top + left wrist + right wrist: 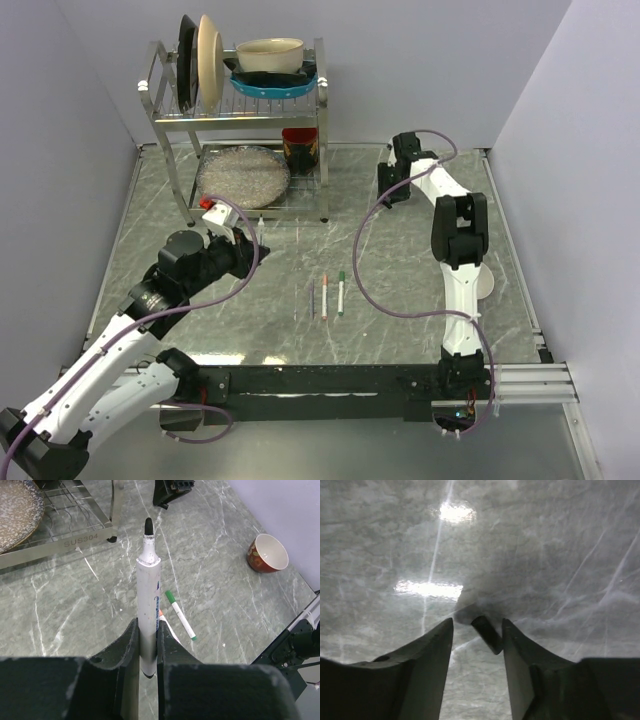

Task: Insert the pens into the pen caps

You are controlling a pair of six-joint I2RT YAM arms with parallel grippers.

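1. Top view: bright, even overhead light, with soft short shadows under the dish rack (pixel 322 140); detail is sharp.
2. Left wrist view: bright and crisp, with a faint sheen on the table (pixel 225 620).
3. Right wrist view: dimmer, two white glare patches on the table. The black pen cap (pixel 487 634) and right gripper (pixel 477 625) are blurred.

The fingers of the left gripper (pixel 148 631) look like matt, grainy black plastic; the pen (pixel 148 585) between them has a chalky, scuffed whitish barrel. Ahead of it to the left, the rack (pixel 75 542) is bright brushed metal; far right, the bowl (pixel 267 554) is glossy and glazed. Beneath the right gripper (pixel 477 626), the veined table (pixel 560 545) shines, mirroring lamps beside a smooth dark cap (pixel 487 635).
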